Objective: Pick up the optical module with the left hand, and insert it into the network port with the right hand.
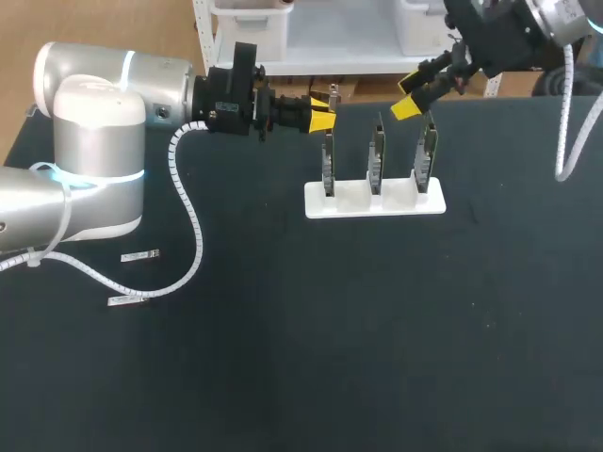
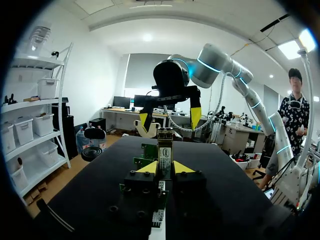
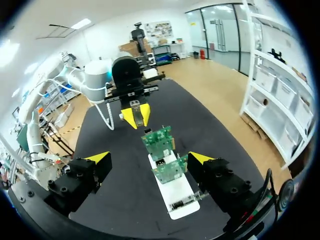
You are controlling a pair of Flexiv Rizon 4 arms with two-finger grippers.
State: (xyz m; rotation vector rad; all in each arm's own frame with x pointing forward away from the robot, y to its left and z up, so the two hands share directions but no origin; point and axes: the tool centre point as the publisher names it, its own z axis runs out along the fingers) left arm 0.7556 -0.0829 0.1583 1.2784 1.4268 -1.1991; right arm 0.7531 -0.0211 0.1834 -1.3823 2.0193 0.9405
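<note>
Starting at the left: two small silver pieces (image 1: 139, 255) lay on the black table (image 1: 330, 358), near the left arm's base, with the arm's white coiled hose (image 1: 193, 235) looping down beside them. The left gripper (image 1: 320, 115) was held out level, pointing right, its yellow tips pinching the optical module (image 2: 164, 156) from both sides. The module stuck out past the tips, off the table. It had a white label (image 2: 164, 161) with dark print on top.

Just right of that gripper stood a white holder (image 1: 396, 202) with three green circuit boards (image 1: 376, 158) upright in a row – the left gripper was level with the top of the leftmost one, close to it. The right gripper (image 1: 408, 96) hung above the rightmost board, fingers spread wide with nothing between them. In the left wrist view it faced the module head-on, a gap between them.

The holder sat toward the far edge, with a broad stretch of black tabletop on its near side and to its right.
</note>
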